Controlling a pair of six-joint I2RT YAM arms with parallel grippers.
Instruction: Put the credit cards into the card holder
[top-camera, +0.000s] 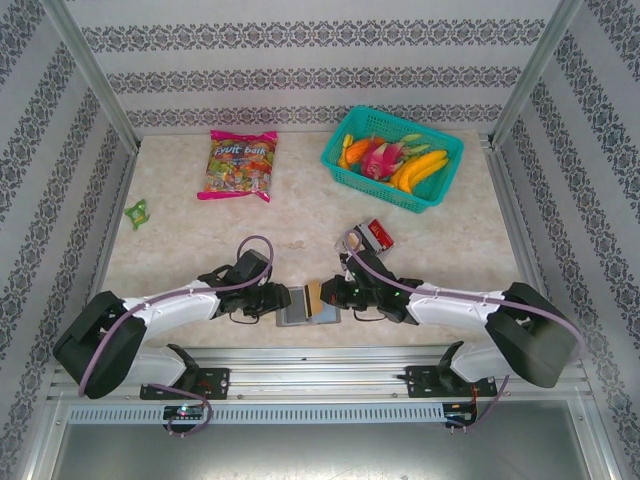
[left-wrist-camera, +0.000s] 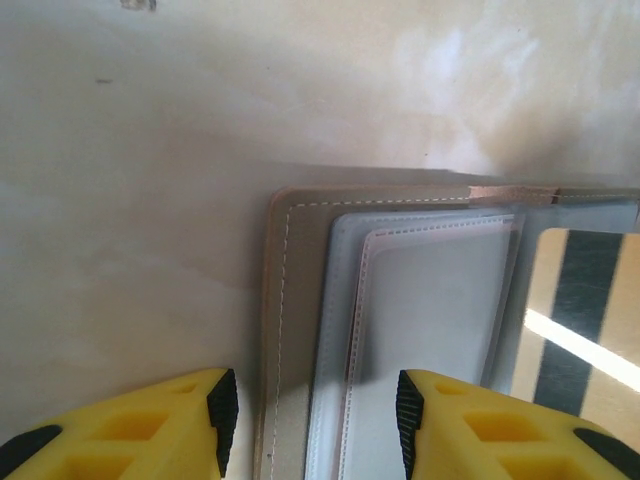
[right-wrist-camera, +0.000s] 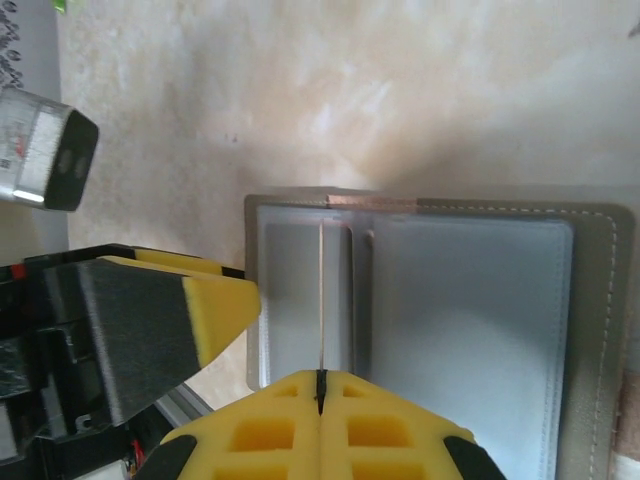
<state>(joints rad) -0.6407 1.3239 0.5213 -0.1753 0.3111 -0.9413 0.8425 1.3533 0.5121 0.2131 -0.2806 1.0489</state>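
The card holder (top-camera: 297, 311) lies open on the table between my two grippers, tan lining (left-wrist-camera: 290, 330) round a pale blue-gray panel (right-wrist-camera: 470, 340). My right gripper (right-wrist-camera: 321, 380) is shut on a tan-silver card with a black stripe (left-wrist-camera: 575, 330). It holds the card on edge (right-wrist-camera: 321, 290) over the holder's left pocket. My left gripper (left-wrist-camera: 315, 425) is open, its fingers (left-wrist-camera: 222, 420) straddling the holder's left border just above it. The remaining credit cards (top-camera: 378, 235), red and black on top, lie behind the right arm.
A green basket (top-camera: 432, 200) of fruit stands at the back right. A candy bag (top-camera: 240, 165) lies at the back left, a small green object (top-camera: 137, 211) near the left wall. The left finger (right-wrist-camera: 215, 305) sits close beside the held card.
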